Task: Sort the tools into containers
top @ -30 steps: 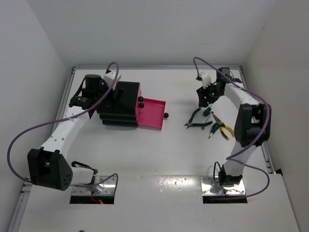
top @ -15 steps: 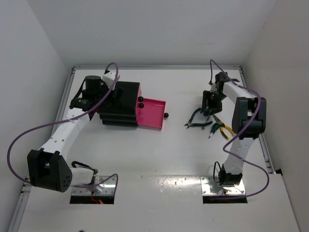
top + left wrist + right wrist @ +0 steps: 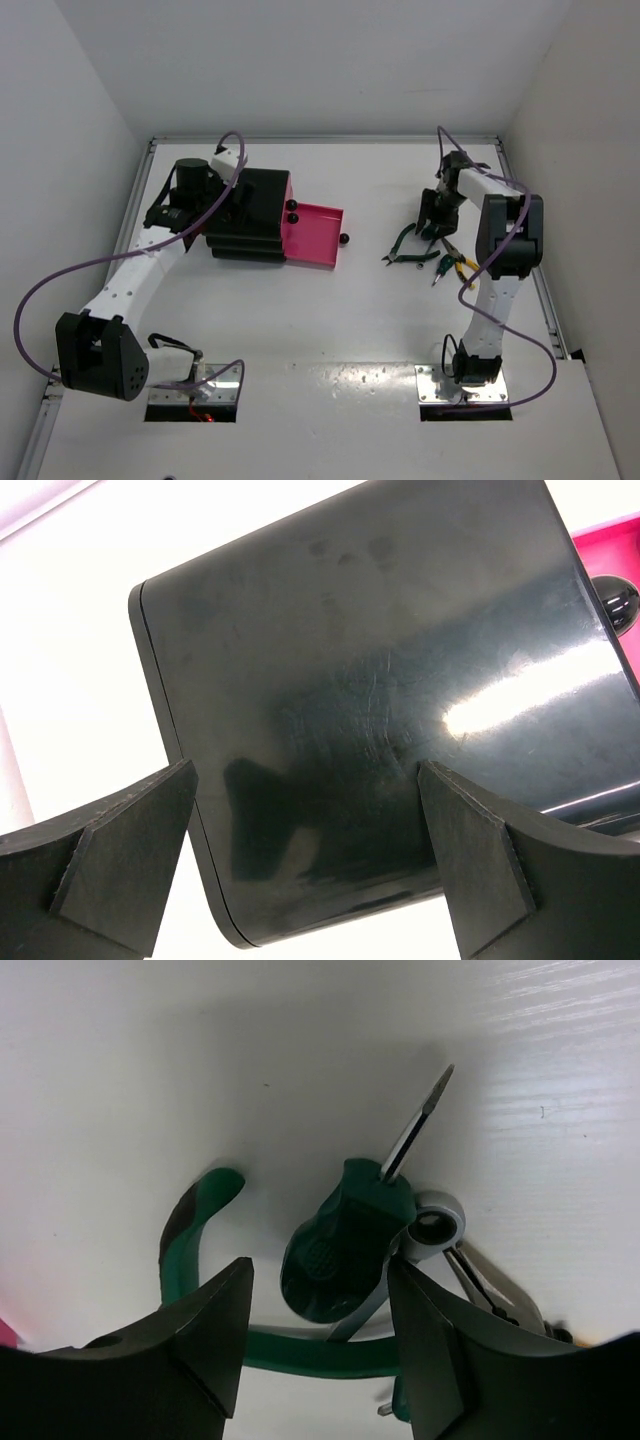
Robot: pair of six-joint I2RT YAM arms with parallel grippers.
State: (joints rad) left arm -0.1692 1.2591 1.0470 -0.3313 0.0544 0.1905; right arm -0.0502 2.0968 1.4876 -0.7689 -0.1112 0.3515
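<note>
My right gripper [image 3: 430, 216] is open and hangs low over the tool pile, its jaws on either side of a green-handled screwdriver [image 3: 345, 1245] without touching it. Dark green-handled pliers [image 3: 404, 250] lie under and left of it; they also show in the right wrist view [image 3: 196, 1218]. A silver wrench ring [image 3: 433, 1228] lies against the screwdriver handle. Yellow-handled pliers [image 3: 464, 269] lie to the right. My left gripper [image 3: 233, 203] is open and empty above the black drawer chest [image 3: 255, 215], whose glossy top [image 3: 380, 700] fills the left wrist view. One magenta tray [image 3: 312, 236] is pulled out.
Two round black knobs [image 3: 292, 211] show on the chest's shut drawers and one knob [image 3: 343, 239] on the open tray. White walls close in the table on the left, back and right. A purple cable loops off each arm.
My right gripper has swung down and nearer, onto the tool pile and around the screwdriver. The left arm has barely moved.
</note>
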